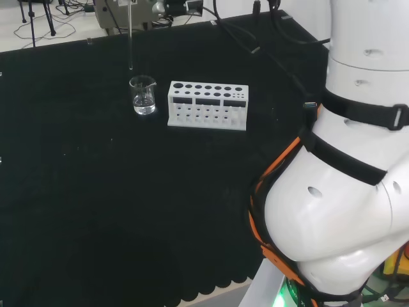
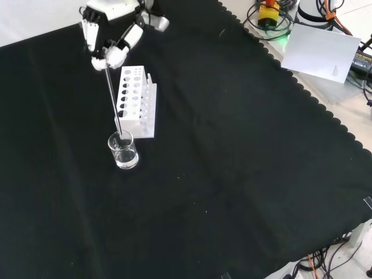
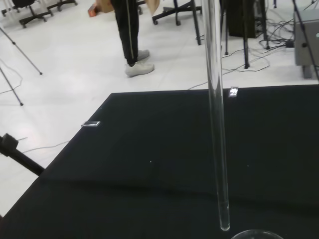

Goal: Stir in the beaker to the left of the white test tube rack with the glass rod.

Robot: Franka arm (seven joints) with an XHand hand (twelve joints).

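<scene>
Glass rod [image 2: 113, 99]: clear and thin, hard to make out against the black cloth; in the head view its upper length [image 1: 130, 35] is cut off at the top edge, and the lower tip is seen just above the beaker's mouth. In the front view the rod's tip is overlapped by the beaker rim, so whether it has entered the vessel cannot be told there; in the wrist view the rounded tip [image 3: 224, 226] is seen just clear of the rim [image 3: 256, 234], of which a mere arc is shown at the picture's edge. Beaker [image 1: 143, 94]: small, clear, upright on the counter [image 2: 232, 174], just left of the white test tube rack [image 1: 208, 105] in the head view and in front of the rack [image 2: 136, 102] in the front view; a little clear liquid appears to be held, though the level is hard to judge. Rack: its holes are seen from above; contents cannot be made out. Hand [image 2: 107, 35]: black and white, entered from the top left of the front view, partly cut off at the top edge, poised above the rack's far end, fingers [image 2: 116, 55] curled downward and pinched round the rod's upper end, the rod held nearly upright with a slight lean. Arm links [image 1: 345, 192]: large and white, at the right of the head view.
</scene>
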